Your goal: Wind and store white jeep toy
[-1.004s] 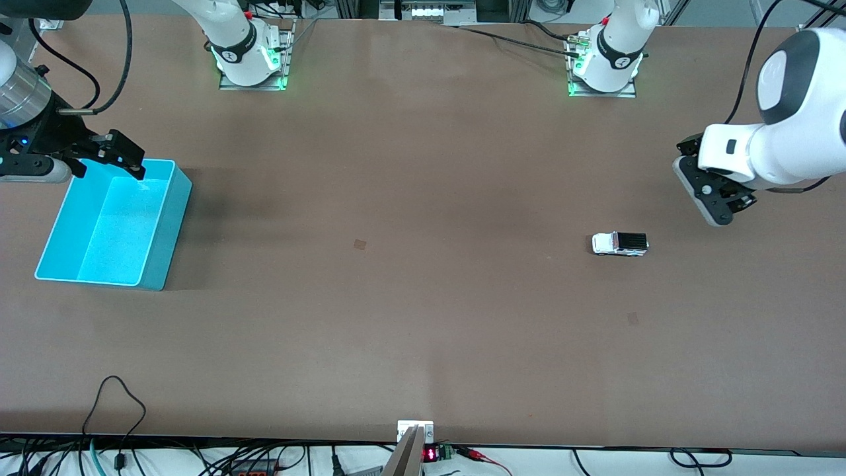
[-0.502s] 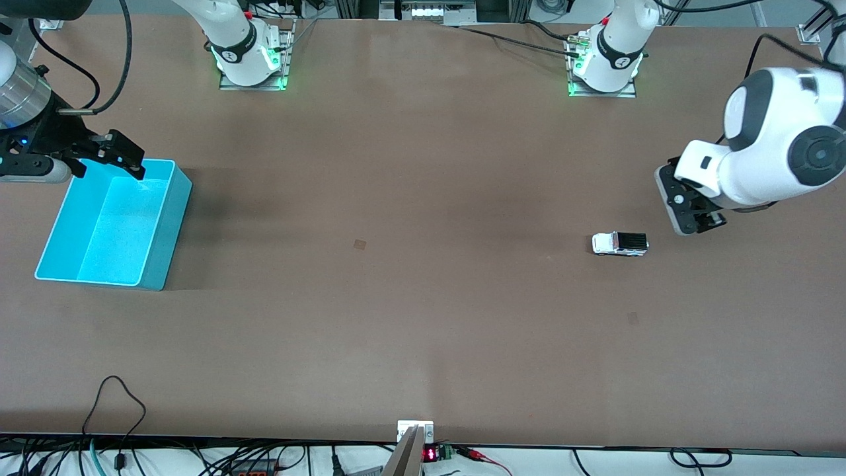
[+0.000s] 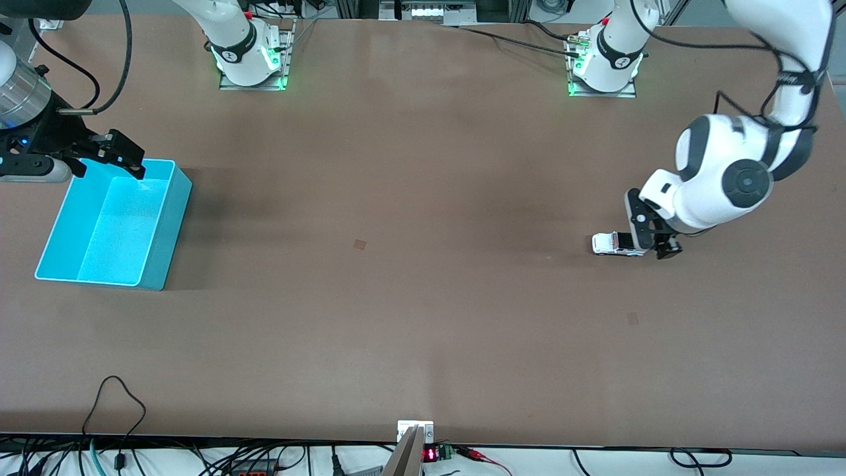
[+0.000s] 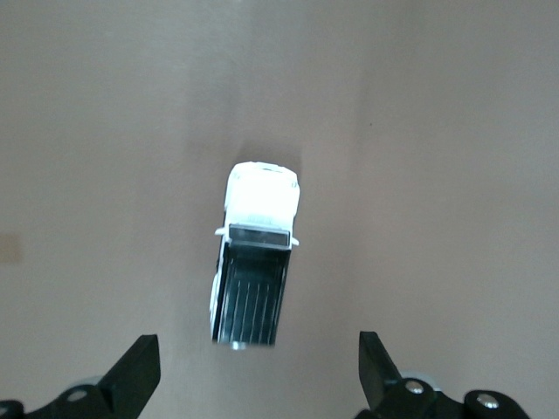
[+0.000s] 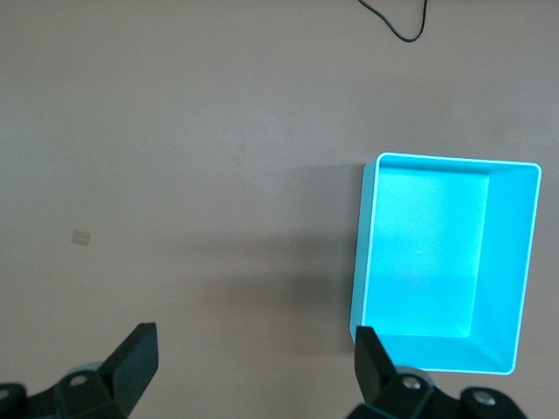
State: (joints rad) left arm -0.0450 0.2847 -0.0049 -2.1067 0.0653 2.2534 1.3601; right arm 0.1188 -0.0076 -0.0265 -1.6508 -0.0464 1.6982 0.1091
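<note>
The white jeep toy [image 3: 611, 244] stands on the brown table at the left arm's end; its black rear roof panel is covered by the hand in the front view. In the left wrist view the jeep [image 4: 253, 267] lies just ahead of the spread fingers. My left gripper [image 3: 651, 242] is open over the jeep's rear end, not touching it. My right gripper [image 3: 112, 157] is open and empty, waiting over the corner of the cyan bin [image 3: 165, 228] at the right arm's end. The bin [image 5: 362, 262] is empty.
A small dark patch [image 3: 359, 244] marks the table's middle, another [image 3: 632, 318] lies nearer the front camera than the jeep. Cables [image 3: 119, 403] trail at the table's front edge. The arm bases [image 3: 251, 63] stand along the table's edge farthest from the front camera.
My left arm has swung down and toward the table's middle, bringing its open gripper from beside the jeep to over its rear end. The right arm and jeep have not moved.
</note>
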